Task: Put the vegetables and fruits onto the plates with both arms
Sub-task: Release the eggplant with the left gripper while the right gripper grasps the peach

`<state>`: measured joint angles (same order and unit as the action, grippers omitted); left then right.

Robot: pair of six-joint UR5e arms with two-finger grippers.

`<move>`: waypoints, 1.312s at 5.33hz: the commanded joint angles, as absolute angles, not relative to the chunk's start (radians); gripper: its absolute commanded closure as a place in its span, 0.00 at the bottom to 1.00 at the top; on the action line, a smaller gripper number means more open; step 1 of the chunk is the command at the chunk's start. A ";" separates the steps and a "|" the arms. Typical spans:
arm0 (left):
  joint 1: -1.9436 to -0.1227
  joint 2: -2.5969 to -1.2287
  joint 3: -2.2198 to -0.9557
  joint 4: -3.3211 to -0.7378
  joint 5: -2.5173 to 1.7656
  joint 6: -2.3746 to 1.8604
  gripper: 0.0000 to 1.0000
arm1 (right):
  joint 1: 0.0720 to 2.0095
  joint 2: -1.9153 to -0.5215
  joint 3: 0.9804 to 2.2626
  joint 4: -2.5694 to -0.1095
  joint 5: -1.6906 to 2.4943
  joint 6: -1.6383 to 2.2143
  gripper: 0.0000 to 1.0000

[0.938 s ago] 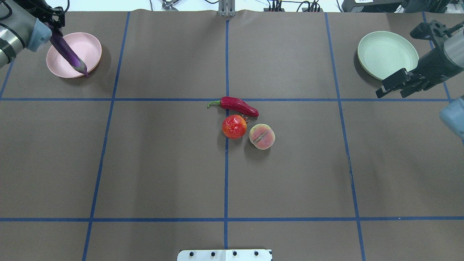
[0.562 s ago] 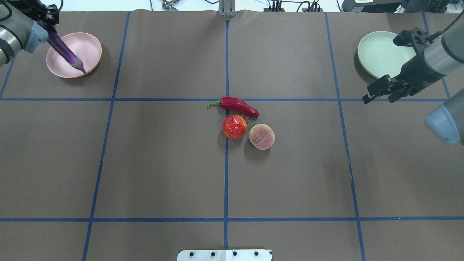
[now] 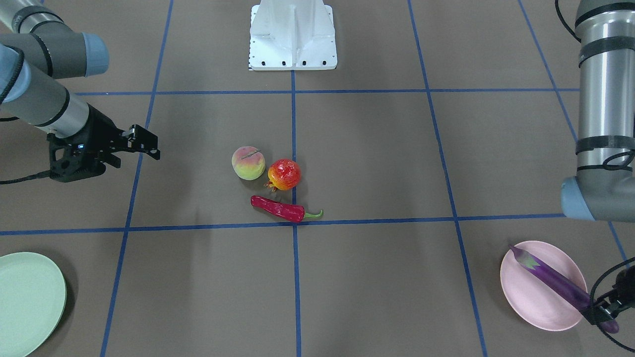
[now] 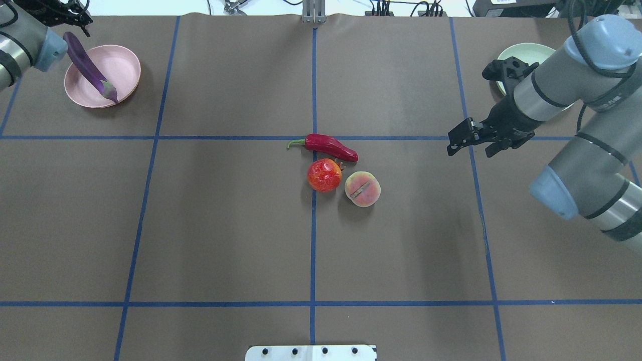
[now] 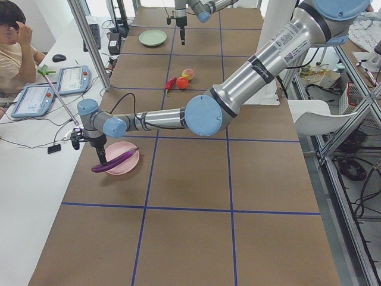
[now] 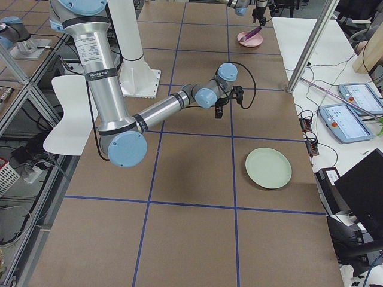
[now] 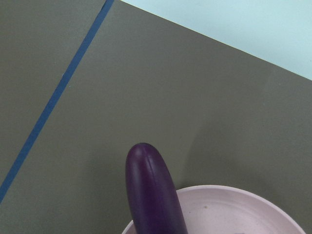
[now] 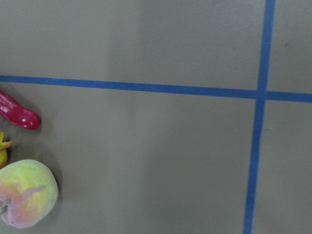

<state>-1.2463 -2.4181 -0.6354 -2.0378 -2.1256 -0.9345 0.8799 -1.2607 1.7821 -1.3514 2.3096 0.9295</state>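
Long glossy purple eggplant [image 4: 89,67] now lowered across round pale pink matte plate [image 4: 123,65], blunt end over its rim: one placed, probably. Left gripper [image 3: 600,311] at that end, release unclear. Right gripper [image 4: 469,149] spread, empty, swung inward, far from plate.

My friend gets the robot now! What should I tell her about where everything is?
Left end effector: at the long purple eggplant's blunt end; grip unclear.
Eggplant lies across the pale pink round plate, one end overhanging the rim.
Right end effector: open, empty, hovering between the pale green round plate and the produce.
On the brown table: wrinkled red chili pepper, red-orange pomegranate, pink-and-yellow peach.
Done: eggplant.
Left: those three; green plate empty.
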 commanded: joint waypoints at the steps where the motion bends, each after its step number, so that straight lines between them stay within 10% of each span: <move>1: -1.252 -2.416 -0.772 -1.975 -2.182 -0.940 0.00 | 0.736 -1.176 1.775 -1.351 2.167 1.154 0.00; 7: -1.216 -2.378 -0.945 -1.922 -2.212 -1.014 0.00 | 0.505 -1.080 1.750 -1.307 1.780 1.445 0.00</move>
<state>-1.2172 -2.3787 -0.9434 -1.9221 -2.2120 -1.0129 0.5124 -1.0818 1.7537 -1.3089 1.7987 1.4449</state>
